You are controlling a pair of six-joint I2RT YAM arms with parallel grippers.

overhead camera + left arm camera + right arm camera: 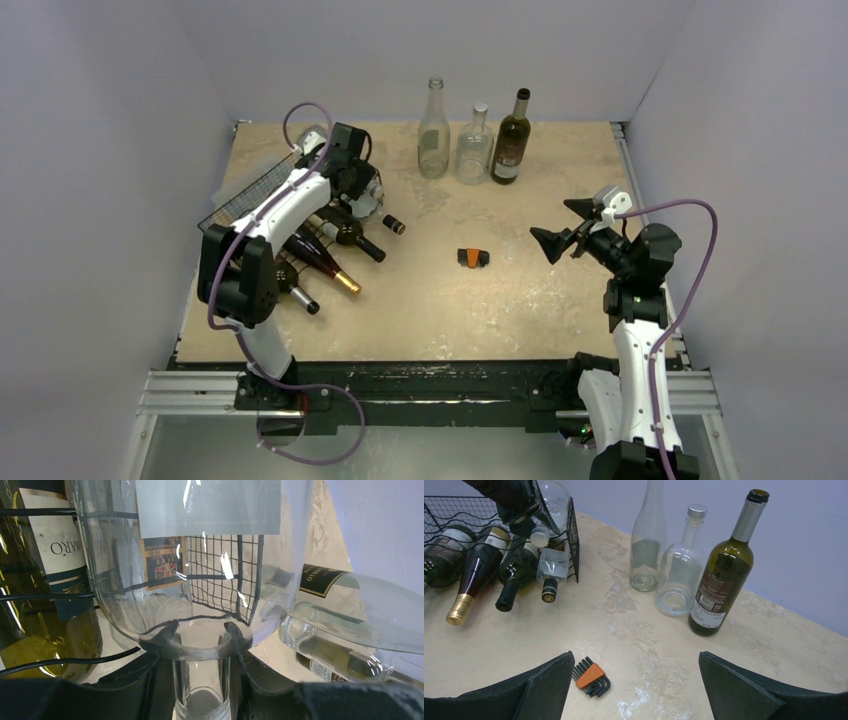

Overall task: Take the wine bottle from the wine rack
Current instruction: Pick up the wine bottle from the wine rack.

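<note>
The black wire wine rack [245, 190] stands at the table's left with several bottles lying in it. My left gripper [201, 647] is shut on the neck of a clear glass wine bottle [200, 570] that lies in the rack, one black finger [145, 685] on each side of the neck. The top view shows that gripper [355, 185] at the rack's right end. In the right wrist view the clear bottle's round body [555, 495] shows behind the left arm. My right gripper [560, 228] hangs open above the table's right half, with nothing between its fingers [544, 690].
Dark bottles [335, 262] poke their necks out of the rack toward the table's middle. Three upright bottles stand at the back: a tall clear one [433, 130], a squat clear one [475, 145], a dark green one [511, 140]. An orange hex-key set [472, 257] lies mid-table.
</note>
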